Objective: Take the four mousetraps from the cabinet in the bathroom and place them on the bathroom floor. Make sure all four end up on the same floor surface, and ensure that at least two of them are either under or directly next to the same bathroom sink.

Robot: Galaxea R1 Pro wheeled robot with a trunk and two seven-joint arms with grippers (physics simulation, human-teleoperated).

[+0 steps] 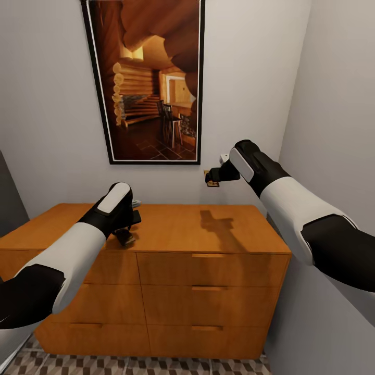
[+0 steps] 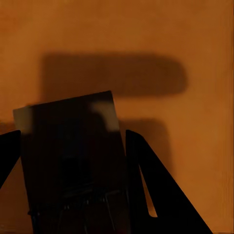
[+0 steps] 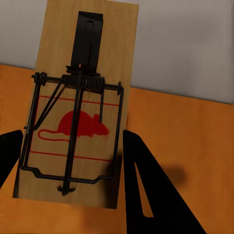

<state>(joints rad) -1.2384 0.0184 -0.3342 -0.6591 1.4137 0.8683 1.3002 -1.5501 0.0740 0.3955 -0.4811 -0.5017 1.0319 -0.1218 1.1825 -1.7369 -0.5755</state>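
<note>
The cabinet, a low orange-brown chest of drawers, stands against the wall ahead. My left gripper hangs just over the left part of its top, shut on a mousetrap that looks dark in shadow between the fingers. My right gripper is raised well above the cabinet's right half, near the wall. It is shut on a second mousetrap, a tan board with a black spring bar and a red mouse print. This trap shows as a small tan bit in the head view. The bathroom floor with its cube pattern shows below the cabinet.
A large framed picture of a log cabin interior hangs on the wall above the cabinet. A grey wall runs close along the right side. A dark panel edges the left. The drawers are closed.
</note>
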